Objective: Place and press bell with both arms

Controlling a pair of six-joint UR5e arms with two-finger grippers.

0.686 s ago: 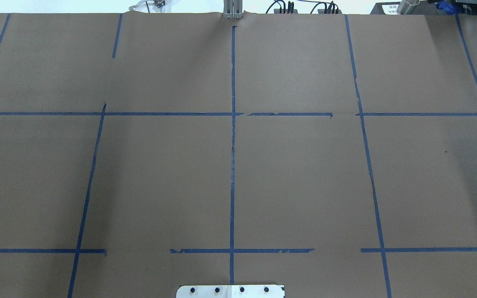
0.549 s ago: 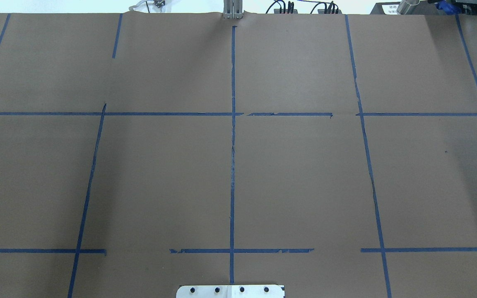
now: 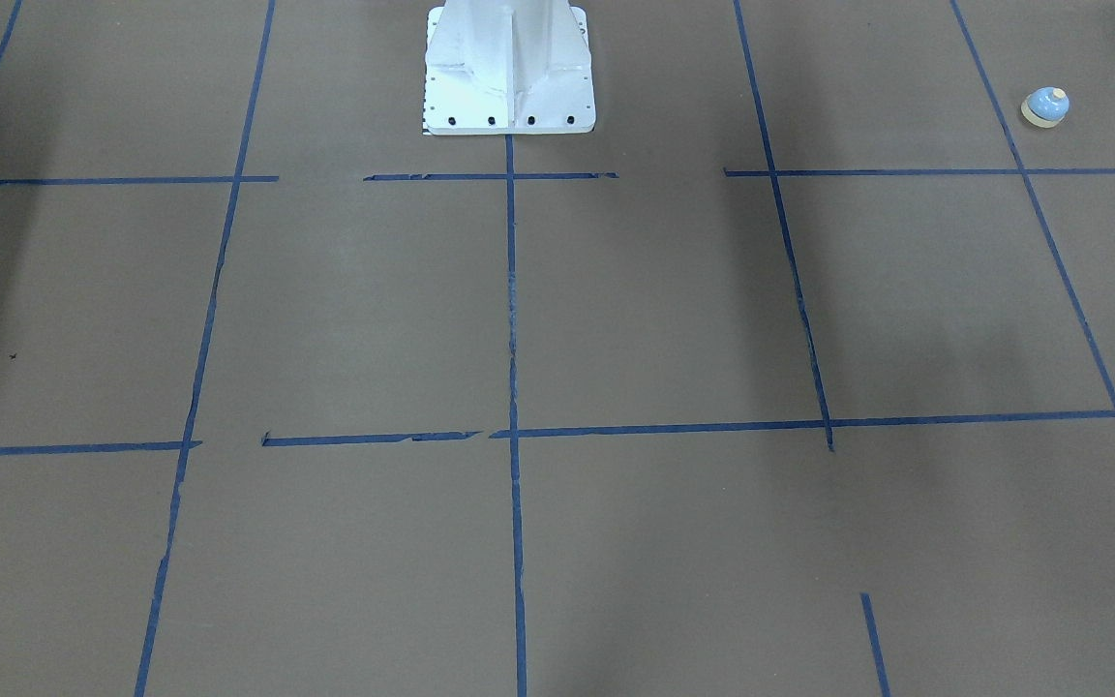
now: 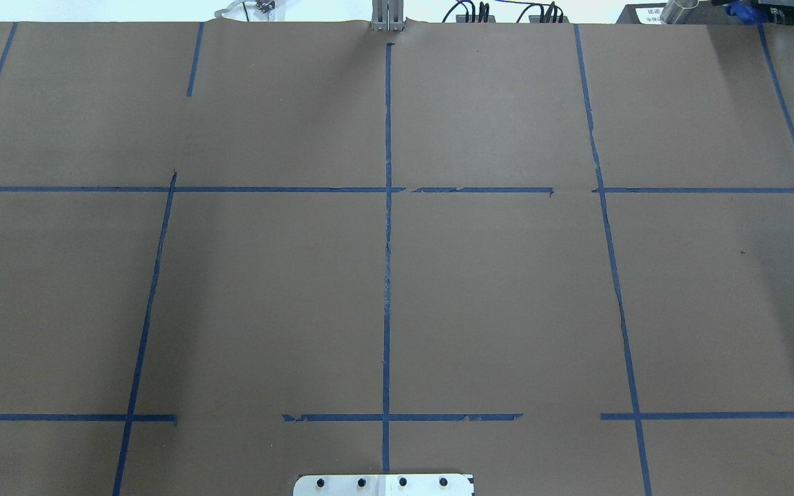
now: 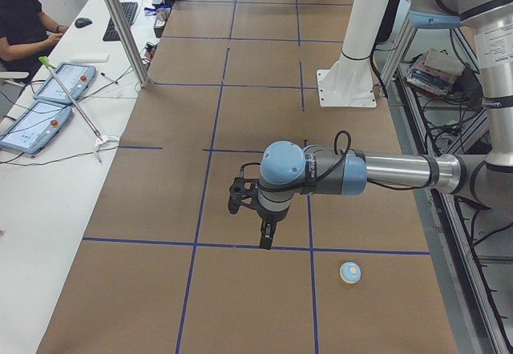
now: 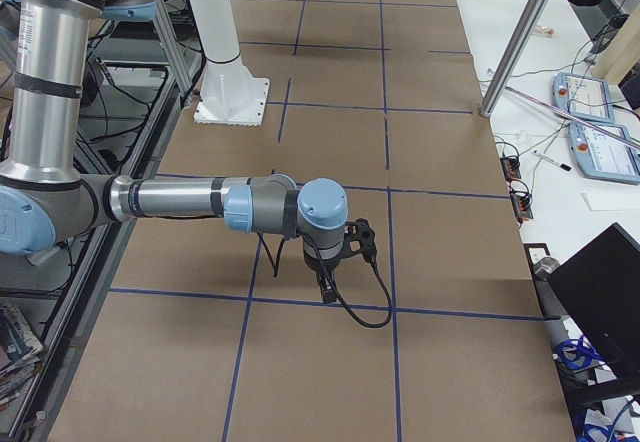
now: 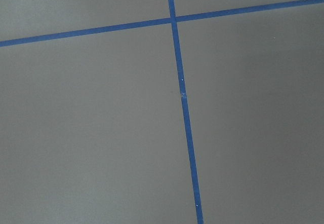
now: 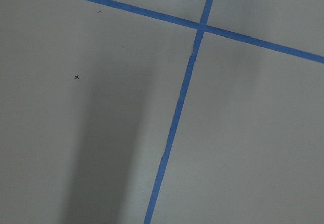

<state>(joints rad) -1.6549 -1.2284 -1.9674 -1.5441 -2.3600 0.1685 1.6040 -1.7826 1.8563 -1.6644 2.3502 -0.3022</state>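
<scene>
We see the small light-blue dome-shaped desk bell (image 3: 1044,106), with its cream base ring and cream button, standing upright on the brown paper-covered bench (image 4: 266,289). It sits near the corner where the robot's edge meets the bench's left end, and nothing touches it.

The grey-and-silver left arm (image 5: 393,171) reaches out level from the robot's edge. Its black left pincer (image 5: 265,243) points down above a crossing of the blue tape lines (image 4: 387,275), near the bell and farther from the robot's edge than the bell. We cannot tell whether this pincer is spread or pressed together.

Toward the bench's right end, the grey-and-silver right arm (image 6: 180,200) lies level too. Its black right pincer (image 6: 326,295) points down close to a tape line, with a black cable (image 6: 365,314) looping beside it. We cannot tell its state either.

The white pedestal base (image 3: 509,68) stands at the middle of the robot's edge.

A small pen-drawn cross (image 8: 77,76) marks the paper in the bench's right half. A white label (image 4: 648,12) beyond the far right corner carries print too blurred to read.

Beyond the long edge opposite the robot, a person in a black shirt (image 5: 20,18) sits by two grey handheld screens (image 5: 48,102).
</scene>
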